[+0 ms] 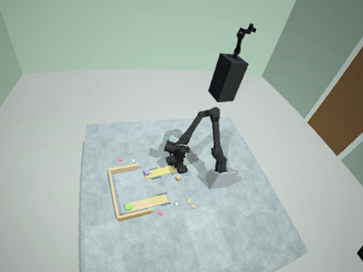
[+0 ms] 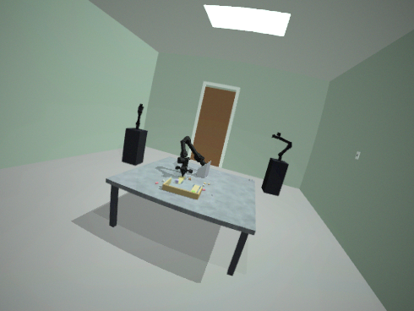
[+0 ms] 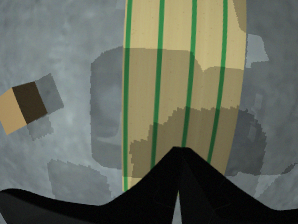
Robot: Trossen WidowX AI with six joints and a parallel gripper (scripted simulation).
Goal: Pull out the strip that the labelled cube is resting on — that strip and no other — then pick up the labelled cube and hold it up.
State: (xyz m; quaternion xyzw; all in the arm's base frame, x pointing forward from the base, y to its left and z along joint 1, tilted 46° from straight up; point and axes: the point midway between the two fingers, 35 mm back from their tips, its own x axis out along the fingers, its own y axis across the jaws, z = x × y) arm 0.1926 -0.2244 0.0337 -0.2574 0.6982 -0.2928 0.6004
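Note:
A purple cube (image 1: 147, 172) (image 2: 177, 181) sits at the far end of a pale yellow strip (image 1: 159, 172) (image 3: 142, 30), which shows green lengthwise lines in the wrist view. A green cube (image 1: 128, 206) sits at the far end of a second strip (image 1: 151, 202) (image 2: 197, 188). No label is readable on either cube. My gripper (image 1: 176, 168) (image 2: 182, 175) (image 3: 180, 155) points down with its fingers shut, tips together over the middle of the first strip's width, near its end on the robot's side. No part of the strip shows between the fingers. Whether the tips touch its surface is hard to tell.
A low wooden border (image 1: 114, 193) (image 2: 182, 192) stands around the far side of the strips, open toward the robot. A small orange block (image 1: 178, 178) (image 3: 12, 110) lies beside the first strip. Small red, white and orange pieces lie scattered around the border and the second strip.

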